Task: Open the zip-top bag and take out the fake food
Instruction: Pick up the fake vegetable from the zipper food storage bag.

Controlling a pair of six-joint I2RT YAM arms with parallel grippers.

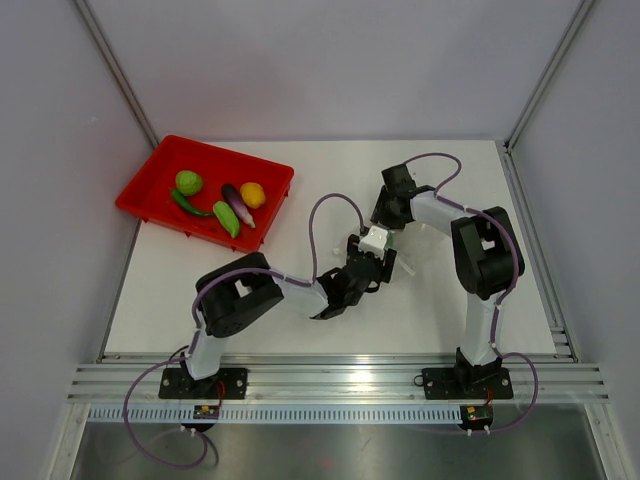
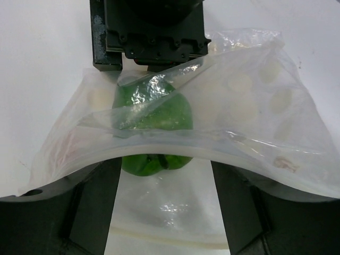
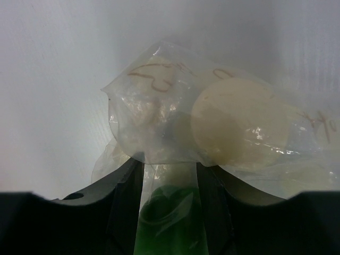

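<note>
- We find the zip-top bag (image 2: 255,122) on the white table (image 1: 200,300), about mid-table. It lies right of the red tray (image 1: 225,165) and well apart from it.
- Both arms reach in and meet at the bag, one gripper on each side of it.
- The bag is clear and crinkled. In the left wrist view its thick rim arches across both left fingers (image 2: 90,212), and we look in under it.
- The left gripper (image 2: 164,172) has its jaws wide apart, clamped on nothing we can see. Only the rim drapes over the fingers.
- The bagged green piece (image 2: 154,114) sits inside, mostly behind plastic. Its near end shows below the rim, between the left fingers, and seems to touch neither.
- The right gripper (image 3: 169,175) faces the left one from the far side. Plastic with something green behind it fills the gap between its fingers, so we mark it part open around the bag.
- We cannot tell whether it touches the green piece through the plastic.
- In the right wrist view a pale round shape (image 3: 239,122) sits behind the plastic, and we cannot tell what it is. A reddish scribble (image 3: 159,74) marks the plastic.
- In the tray we count five:
  - round green piece (image 1: 188,182)
  - long green piece (image 1: 190,206)
  - short green piece (image 1: 226,219)
  - purple piece (image 1: 236,202), just beside the short green one
  - yellow piece (image 1: 253,194), nearest the tray's right edge
</note>
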